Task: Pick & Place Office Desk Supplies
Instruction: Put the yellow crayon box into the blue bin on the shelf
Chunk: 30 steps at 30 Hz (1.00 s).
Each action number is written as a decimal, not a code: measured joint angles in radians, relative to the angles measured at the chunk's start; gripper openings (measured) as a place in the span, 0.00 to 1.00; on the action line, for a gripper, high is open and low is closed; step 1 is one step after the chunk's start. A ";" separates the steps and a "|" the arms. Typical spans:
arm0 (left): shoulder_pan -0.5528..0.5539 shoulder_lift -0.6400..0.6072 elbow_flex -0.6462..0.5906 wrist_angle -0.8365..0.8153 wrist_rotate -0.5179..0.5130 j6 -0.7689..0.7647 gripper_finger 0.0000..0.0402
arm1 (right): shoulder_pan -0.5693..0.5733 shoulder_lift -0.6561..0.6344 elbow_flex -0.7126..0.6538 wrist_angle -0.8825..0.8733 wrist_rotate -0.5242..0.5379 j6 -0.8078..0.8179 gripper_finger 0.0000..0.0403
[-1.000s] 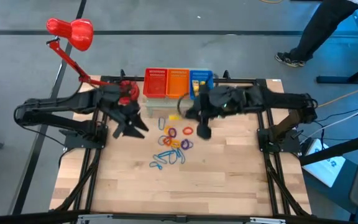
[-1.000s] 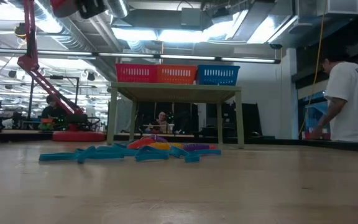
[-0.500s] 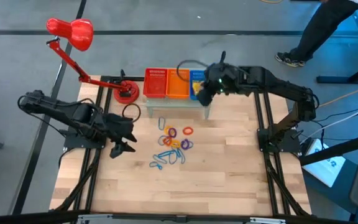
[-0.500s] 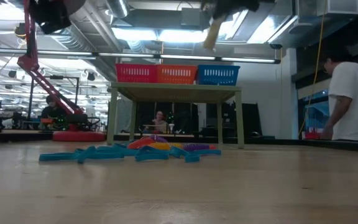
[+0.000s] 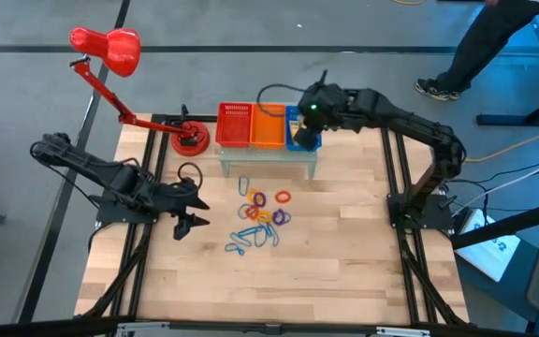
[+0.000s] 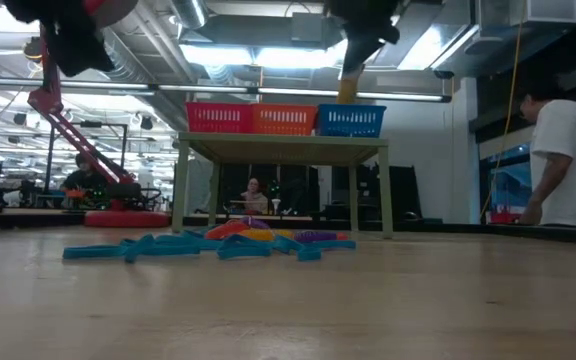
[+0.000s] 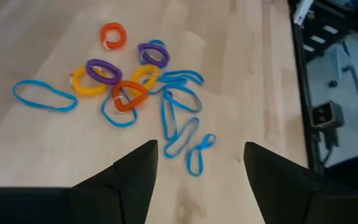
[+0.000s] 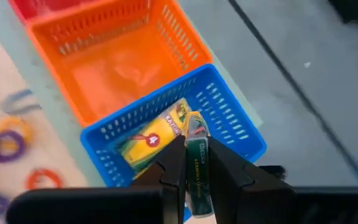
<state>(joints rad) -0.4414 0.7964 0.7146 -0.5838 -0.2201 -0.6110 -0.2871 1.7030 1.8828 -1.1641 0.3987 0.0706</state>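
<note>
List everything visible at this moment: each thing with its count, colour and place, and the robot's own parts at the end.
Mesh baskets: three, red, orange and blue, side by side on a small stand at the table's far edge.
Yellow packet: one, lying in the blue basket.
Held packet: one, yellow-green with dark print, above the blue basket.
Band loops: several, orange, yellow and purple, mid-table.
Blue wiry loops: several, among and beside the bands.
Desk lamp: one, red, base at the table's far left corner.
Person: one, white shirt, beyond the table.
Left gripper: jaws open, over the table left of the loops.
Right gripper: jaws shut on the held packet.
</note>
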 joint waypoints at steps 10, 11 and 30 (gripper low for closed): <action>-0.011 -0.033 -0.056 0.045 -0.070 -0.016 0.59 | 0.001 0.036 0.000 -0.017 0.052 -0.007 0.12; -0.011 -0.034 -0.056 0.046 -0.077 -0.008 0.59 | 0.001 0.040 0.000 -0.016 0.048 -0.007 0.12; -0.024 -0.033 -0.056 0.095 -0.128 0.066 0.59 | 0.014 0.102 0.000 0.008 0.076 -0.016 0.33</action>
<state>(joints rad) -0.4652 0.7631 0.6582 -0.4892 -0.3477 -0.5453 -0.2730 1.8046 1.8828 -1.1564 0.4750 0.0545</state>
